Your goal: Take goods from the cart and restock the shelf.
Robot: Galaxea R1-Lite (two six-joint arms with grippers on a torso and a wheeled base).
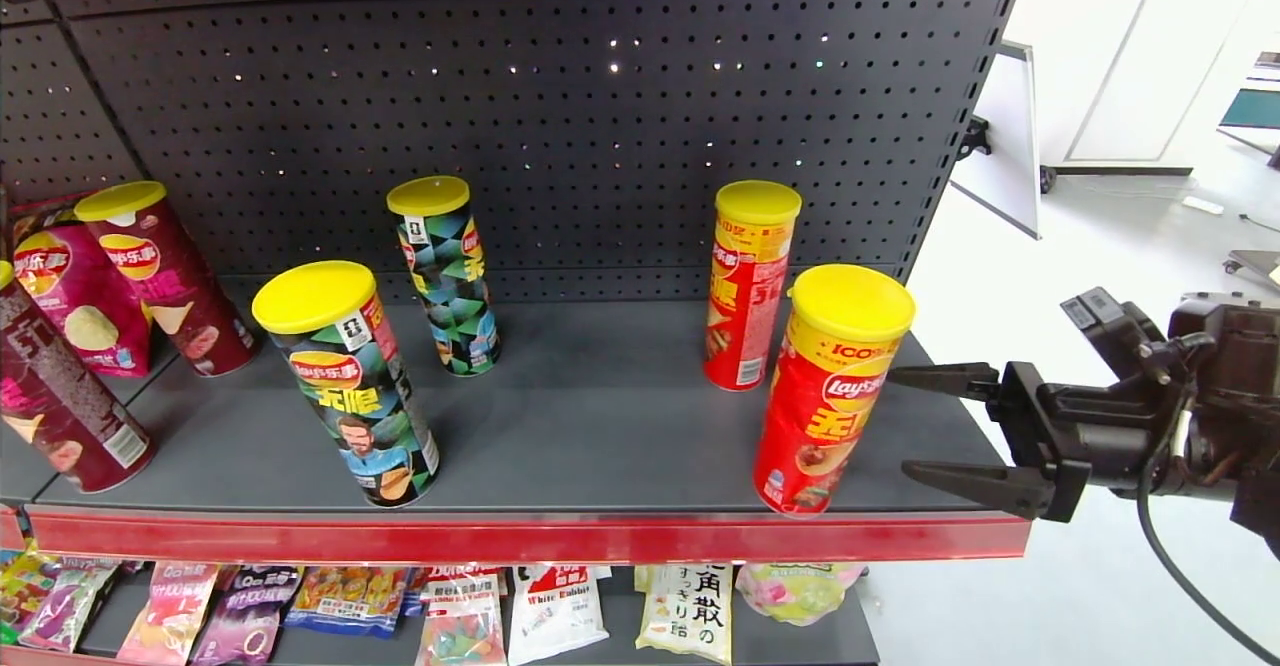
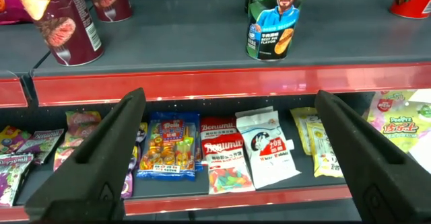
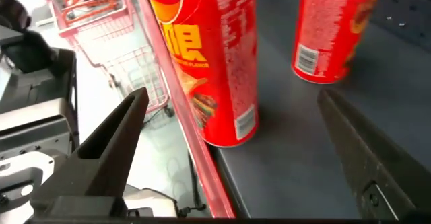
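A red chip can with a yellow lid (image 1: pixel 828 391) (image 3: pixel 212 62) stands upright at the front right of the grey shelf (image 1: pixel 600 426). My right gripper (image 1: pixel 905 424) (image 3: pixel 232 150) is open just to its right, reaching in over the shelf's end, fingers apart and holding nothing. A second red can (image 1: pixel 748 281) (image 3: pixel 333 29) stands behind it. Two dark patterned cans (image 1: pixel 350 381) (image 1: pixel 445 271) stand in the middle; one patterned can (image 2: pixel 275 19) shows from below. My left gripper (image 2: pixel 232 157) is open, facing the lower shelf's snack bags (image 2: pixel 225 158).
Purple and maroon cans (image 1: pixel 160 276) (image 2: pixel 60 19) stand at the shelf's left. A red lip (image 1: pixel 520 538) edges the shelf front. A pegboard back panel (image 1: pixel 520 116) rises behind. A red-and-white shopping cart (image 3: pixel 111 46) stands on the floor beside the shelf.
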